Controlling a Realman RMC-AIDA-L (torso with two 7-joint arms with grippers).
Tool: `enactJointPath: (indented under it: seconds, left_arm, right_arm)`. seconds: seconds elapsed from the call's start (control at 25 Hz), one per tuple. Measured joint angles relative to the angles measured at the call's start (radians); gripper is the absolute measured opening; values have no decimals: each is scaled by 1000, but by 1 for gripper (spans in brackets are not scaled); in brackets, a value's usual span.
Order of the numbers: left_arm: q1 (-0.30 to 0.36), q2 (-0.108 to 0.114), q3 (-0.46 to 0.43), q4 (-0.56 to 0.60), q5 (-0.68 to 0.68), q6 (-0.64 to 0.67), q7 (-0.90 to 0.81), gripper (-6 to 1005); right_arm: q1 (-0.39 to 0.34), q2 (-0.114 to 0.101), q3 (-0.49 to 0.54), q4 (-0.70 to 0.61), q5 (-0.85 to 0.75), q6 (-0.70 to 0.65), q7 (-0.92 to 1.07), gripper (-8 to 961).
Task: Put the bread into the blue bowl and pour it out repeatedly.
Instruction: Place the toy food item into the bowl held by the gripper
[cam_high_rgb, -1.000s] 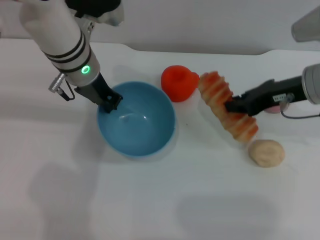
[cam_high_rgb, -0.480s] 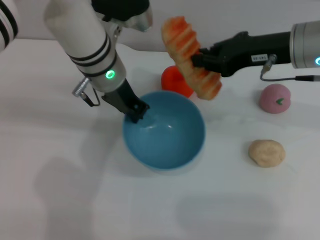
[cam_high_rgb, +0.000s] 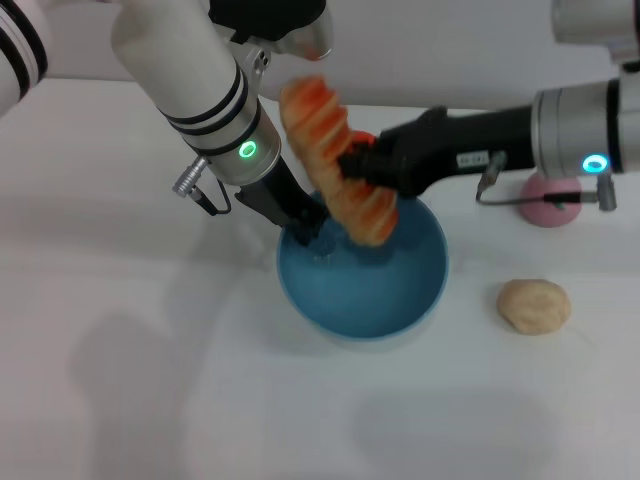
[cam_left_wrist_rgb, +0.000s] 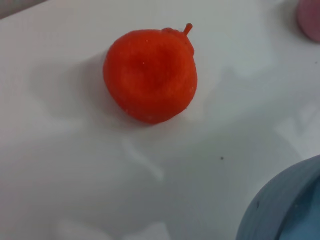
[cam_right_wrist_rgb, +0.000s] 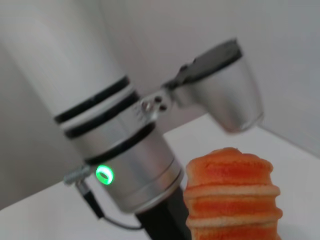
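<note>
The light-blue bowl (cam_high_rgb: 352, 322) stands at the table's middle; a piece of its rim (cam_left_wrist_rgb: 282, 207) shows in the left wrist view. My left gripper (cam_high_rgb: 304, 226) is shut on the bowl's back-left rim. My right gripper (cam_high_rgb: 356, 166) reaches in from the right and is shut on the middle of the orange-and-cream striped bread (cam_high_rgb: 322, 128). The loaf hangs tilted, its lower end over the bowl's back part and its upper end above the rim. The bread's ridged end (cam_right_wrist_rgb: 232, 200) shows at the lower right of the right wrist view, with the left arm (cam_right_wrist_rgb: 122, 160) behind it.
A red-orange fruit (cam_left_wrist_rgb: 150, 75) with a stem lies just behind the bowl, almost hidden in the head view. A pink fruit (cam_high_rgb: 548, 208) sits at the right under my right arm. A round beige lump (cam_high_rgb: 534, 305) lies to the right of the bowl.
My left gripper has slid the bowl to the right. My right gripper has carried the bread left and up, from beside the red fruit to over the bowl.
</note>
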Motion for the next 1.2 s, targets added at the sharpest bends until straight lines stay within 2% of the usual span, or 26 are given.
enactJointPath:
  seconds: [0.36, 1.0, 1.2]
  left_arm:
    - [0, 3, -2, 0, 0, 4, -1, 0]
    - [0, 9, -3, 0, 9, 69, 0, -1]
    - [0, 9, -4, 0, 34, 98, 2, -1]
  right_arm:
    - [-27, -3, -26, 27, -10, 9, 42, 123]
    - [-109, -3, 75, -18, -12, -32, 43, 449]
    - [-133, -2, 143, -23, -12, -59, 42, 452]
